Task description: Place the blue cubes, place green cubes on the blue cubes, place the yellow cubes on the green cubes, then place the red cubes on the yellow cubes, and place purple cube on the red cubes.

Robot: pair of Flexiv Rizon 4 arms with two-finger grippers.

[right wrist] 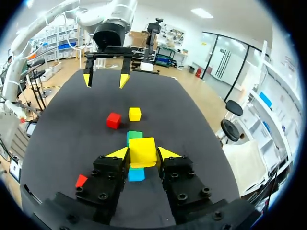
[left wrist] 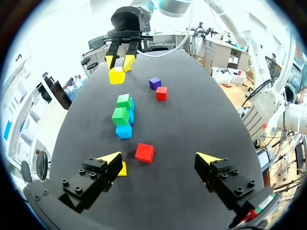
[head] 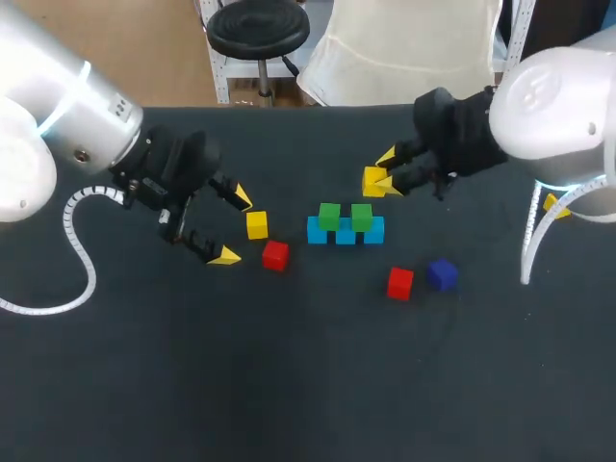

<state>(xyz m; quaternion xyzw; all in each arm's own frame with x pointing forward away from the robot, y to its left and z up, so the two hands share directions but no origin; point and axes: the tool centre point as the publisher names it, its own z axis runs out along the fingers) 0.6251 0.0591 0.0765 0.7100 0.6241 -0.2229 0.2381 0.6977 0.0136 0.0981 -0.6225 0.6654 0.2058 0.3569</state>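
table [head: 318, 385]: black, matte top
coverage: fills most of the head view
far edge: straight, runs across the head view's upper part

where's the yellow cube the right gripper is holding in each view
Head view: yellow cube in the right gripper, up-right of the green cubes.
Left wrist view: far ahead, in that gripper, past the green cubes.
Right wrist view: between its own fingers.
Shared landmark: green cubes on blue cubes.

Robotics lab, it seems, white left arm [head: 58, 106], right arm [head: 553, 96], black table [head: 289, 385]
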